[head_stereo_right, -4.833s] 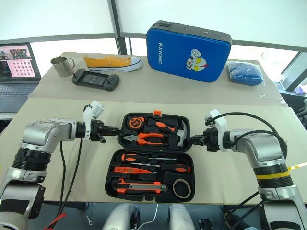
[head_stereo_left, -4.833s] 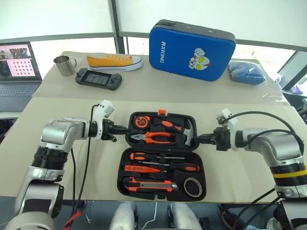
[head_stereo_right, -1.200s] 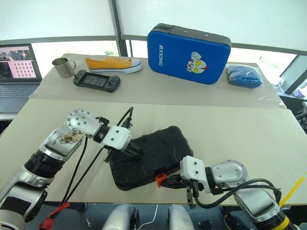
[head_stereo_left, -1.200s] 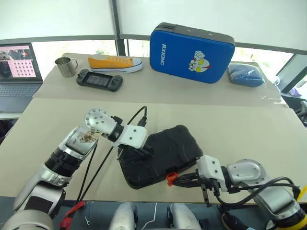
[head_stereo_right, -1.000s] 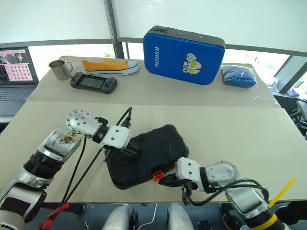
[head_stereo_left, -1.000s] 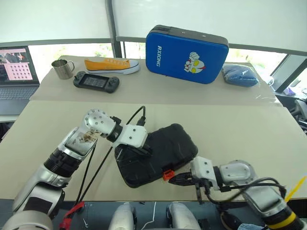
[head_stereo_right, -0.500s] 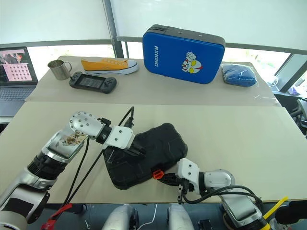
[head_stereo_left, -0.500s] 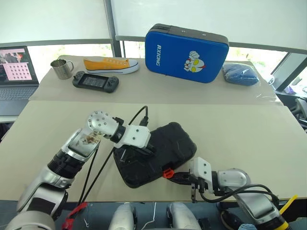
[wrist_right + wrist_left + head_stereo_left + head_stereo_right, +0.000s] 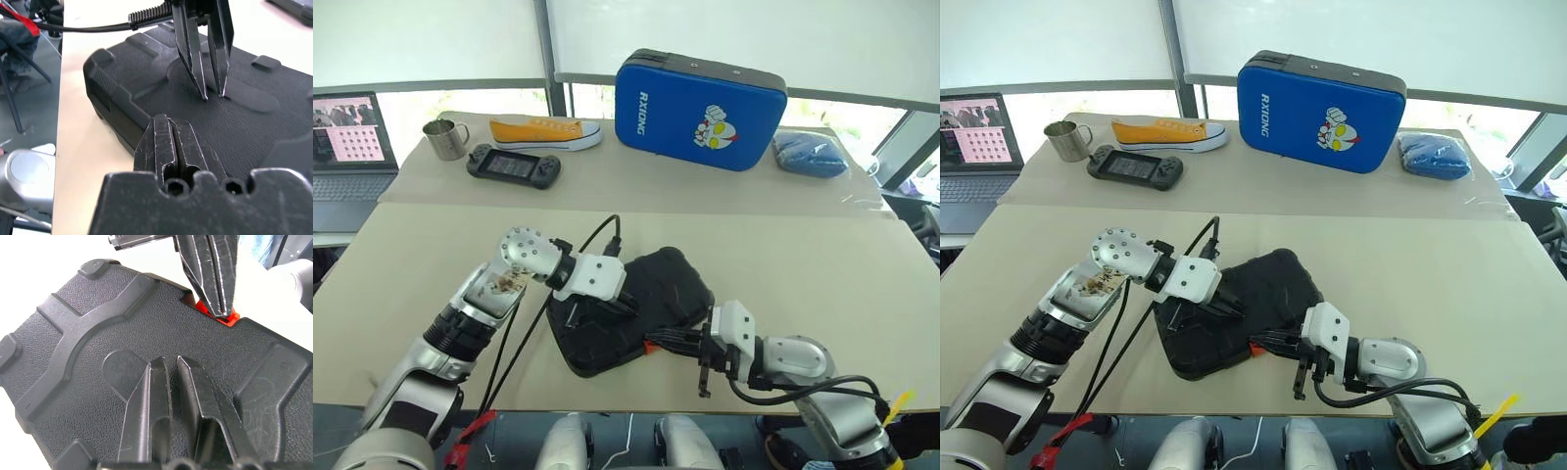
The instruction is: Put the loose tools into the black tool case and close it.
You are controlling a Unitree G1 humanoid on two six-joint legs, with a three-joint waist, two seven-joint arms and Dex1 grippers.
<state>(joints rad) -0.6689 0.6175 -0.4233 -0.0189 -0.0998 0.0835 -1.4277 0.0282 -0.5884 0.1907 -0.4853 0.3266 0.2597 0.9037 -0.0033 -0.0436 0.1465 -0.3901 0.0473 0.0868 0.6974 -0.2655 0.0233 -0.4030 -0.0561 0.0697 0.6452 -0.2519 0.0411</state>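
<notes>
The black tool case lies shut and skewed near the front edge of the tan surface, its small orange latch on the near rim at about 5 o'clock of the shell. The step in hand looks like snapping that latch. To do it well, the left gripper, jaws nearly closed and holding nothing, should press firmly on the lid so the case cannot slide or tilt, while the right gripper, jaws closed and empty, pushes the latch squarely toward the shell.

The left wrist view shows the right fingertips touching the latch, which the head views leave unclear. The head views alone show the blue cartoon-printed case at 12 o'clock.
</notes>
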